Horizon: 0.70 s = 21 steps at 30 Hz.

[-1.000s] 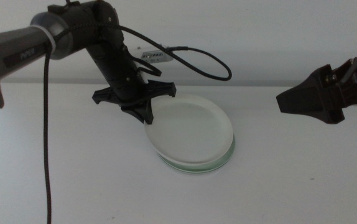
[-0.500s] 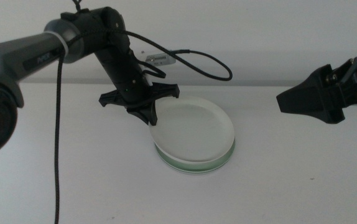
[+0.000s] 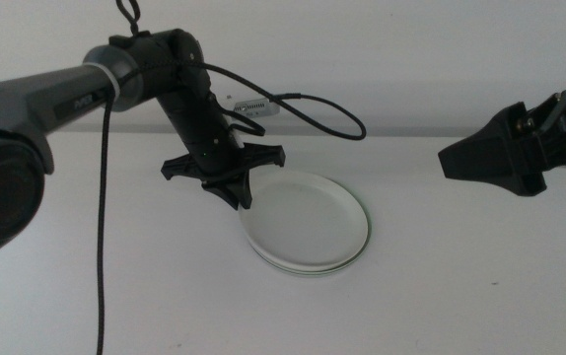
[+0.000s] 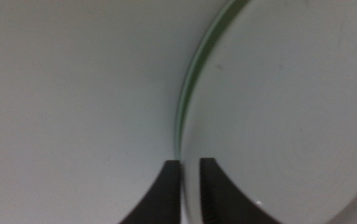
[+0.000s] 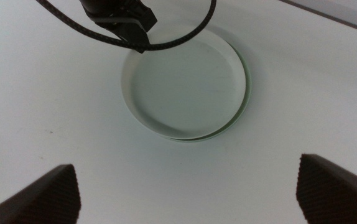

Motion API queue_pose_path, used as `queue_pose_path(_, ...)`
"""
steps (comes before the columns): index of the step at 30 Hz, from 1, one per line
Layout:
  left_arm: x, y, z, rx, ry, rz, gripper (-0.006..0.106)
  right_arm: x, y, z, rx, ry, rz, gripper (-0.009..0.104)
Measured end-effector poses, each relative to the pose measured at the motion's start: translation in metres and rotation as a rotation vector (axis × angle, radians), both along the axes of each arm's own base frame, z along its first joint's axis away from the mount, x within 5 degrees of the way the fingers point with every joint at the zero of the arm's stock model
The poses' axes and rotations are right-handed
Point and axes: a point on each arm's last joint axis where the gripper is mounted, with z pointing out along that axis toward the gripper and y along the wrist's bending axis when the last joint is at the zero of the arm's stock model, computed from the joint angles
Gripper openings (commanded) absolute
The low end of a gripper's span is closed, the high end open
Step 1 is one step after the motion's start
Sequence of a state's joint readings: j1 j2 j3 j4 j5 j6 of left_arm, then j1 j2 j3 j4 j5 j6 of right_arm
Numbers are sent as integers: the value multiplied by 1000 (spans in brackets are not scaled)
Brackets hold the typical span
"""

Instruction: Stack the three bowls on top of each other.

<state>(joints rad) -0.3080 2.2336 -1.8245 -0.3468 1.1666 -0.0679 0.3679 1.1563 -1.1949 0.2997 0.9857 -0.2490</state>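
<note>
A pale whitish bowl (image 3: 308,222) (image 5: 188,84) lies flat on top of a stack at the table's middle. Under it the rim of a mint green bowl (image 3: 363,242) (image 5: 245,102) (image 4: 194,68) peeks out. Whether a third bowl lies beneath is hidden. My left gripper (image 3: 236,192) (image 4: 190,177) is at the stack's back left edge, its jaws opening at the top bowl's rim (image 4: 278,93). My right gripper (image 3: 470,158) (image 5: 185,165) hovers open off to the right, well above the table and apart from the stack.
The left arm's black cable (image 3: 332,113) loops over the back of the table behind the stack. A small white tag (image 3: 248,106) is on the left arm's wrist. The white tabletop (image 3: 441,296) stretches around the stack.
The top bowl was tilted with its left edge raised; it has come down level onto the stack as my left gripper lowered. The right arm has not moved.
</note>
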Motion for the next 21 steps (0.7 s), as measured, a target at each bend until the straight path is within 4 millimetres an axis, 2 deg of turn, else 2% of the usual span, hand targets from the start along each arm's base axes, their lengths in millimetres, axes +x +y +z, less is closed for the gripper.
queue_pose_path(4,1,2,-1,23,-19,-14,51,0,0,0,0,0,0,93)
queue_pose_path(6,0,5,6,33,-28,-27,69,0,0,0,0,0,0,93)
queue_pose_path(9,-4,18,34,45,-73,-40,94,0,0,0,0,0,0,93)
queue_pose_path(12,-13,40,86,62,-194,-23,94,0,0,0,0,0,0,93)
queue_pose_path(14,-31,56,120,87,-271,-11,94,0,0,0,0,0,0,93)
queue_pose_path(15,-42,62,129,106,-287,-10,94,0,0,0,0,0,0,93)
queue_pose_path(17,-74,75,152,144,-329,-6,94,0,0,0,0,0,0,93)
queue_pose_path(21,-145,97,174,185,-397,43,94,0,0,0,0,0,0,93)
